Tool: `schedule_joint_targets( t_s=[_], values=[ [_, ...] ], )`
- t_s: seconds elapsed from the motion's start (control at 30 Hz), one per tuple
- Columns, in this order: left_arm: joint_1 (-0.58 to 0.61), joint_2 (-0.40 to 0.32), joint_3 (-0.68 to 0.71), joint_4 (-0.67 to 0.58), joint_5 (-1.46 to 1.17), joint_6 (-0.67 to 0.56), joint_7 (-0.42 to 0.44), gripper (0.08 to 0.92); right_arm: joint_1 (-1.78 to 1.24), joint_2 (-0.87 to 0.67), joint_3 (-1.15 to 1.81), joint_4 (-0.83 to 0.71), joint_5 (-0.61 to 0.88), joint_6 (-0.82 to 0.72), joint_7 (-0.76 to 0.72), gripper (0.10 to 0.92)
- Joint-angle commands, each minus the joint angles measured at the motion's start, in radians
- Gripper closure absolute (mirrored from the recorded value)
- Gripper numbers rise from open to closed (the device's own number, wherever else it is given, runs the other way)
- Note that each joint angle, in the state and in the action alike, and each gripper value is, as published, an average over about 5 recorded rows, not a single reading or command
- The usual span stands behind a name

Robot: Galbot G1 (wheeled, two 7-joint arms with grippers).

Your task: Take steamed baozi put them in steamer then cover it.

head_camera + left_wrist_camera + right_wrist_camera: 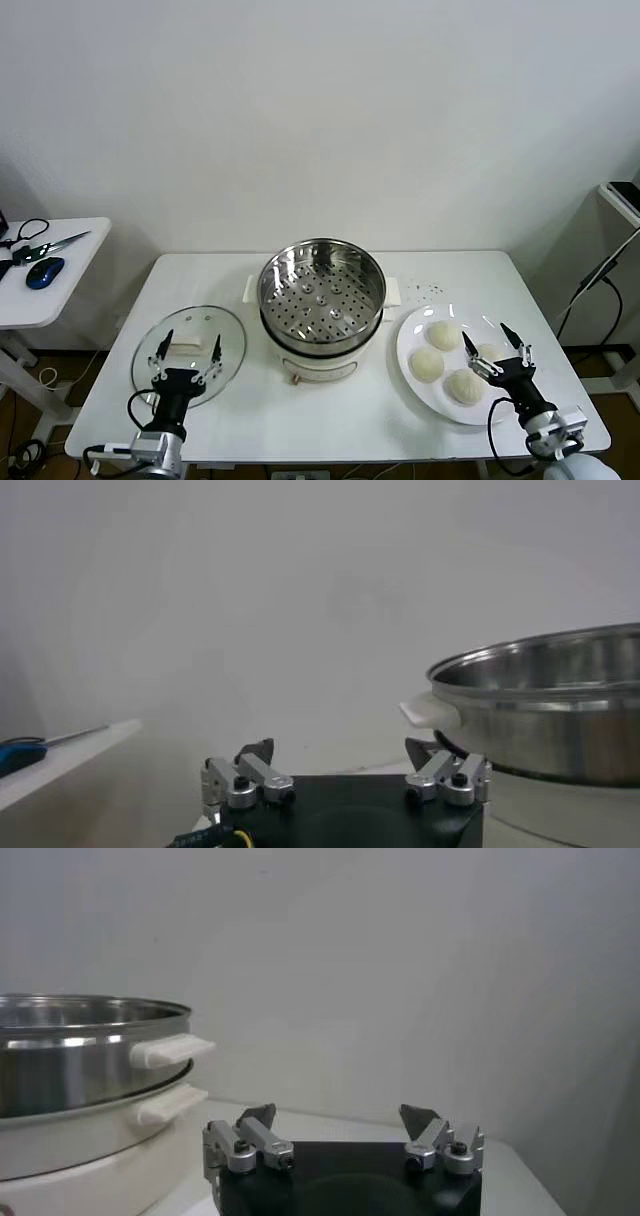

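White table [330, 420]: right gripper [497, 349], fingers spread, hovers over the baozi [444, 334] at its eleven o'clock; left gripper [187, 354] spread above the cover [232, 337].

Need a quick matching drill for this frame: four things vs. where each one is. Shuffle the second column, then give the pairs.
Things
1. buns
2. glass lid
3. steamer
4. left gripper

Places or states
A. middle of the table, uncovered, perforated tray bare
B. on the white plate at the robot's right, by the open right gripper
C. open, above the lid
D. flat on the table at the robot's left

Pairs: 1-B, 2-D, 3-A, 4-C
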Motion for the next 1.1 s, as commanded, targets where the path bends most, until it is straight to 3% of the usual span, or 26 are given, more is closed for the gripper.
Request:
schedule_joint_targets(
  t_s=[0.03, 0.33, 0.57, 1.1],
  values=[
    [0.0, 0.001, 0.002, 0.0, 0.002, 0.003, -0.007, 0.177, 0.043, -0.048, 0.006, -0.015, -0.031, -0.04, -0.053, 0.203],
    [-0.005, 0.003, 0.01, -0.017, 0.008, 0.009, -0.005, 0.177, 0.238, -0.45, -0.109, -0.192, -0.225, -0.208, -0.45, 0.203],
    [-0.005, 0.008, 0.017, -0.016, 0.003, 0.015, 0.003, 0.177, 0.472, -0.648, -0.328, -0.319, -0.362, -0.218, -0.741, 0.203],
    [-0.021, 0.023, 0.022, -0.004, 0.01, 0.036, 0.002, 0.177, 1.384, -0.527, -1.322, -0.523, -0.388, -0.232, -0.866, 0.203]
  ],
)
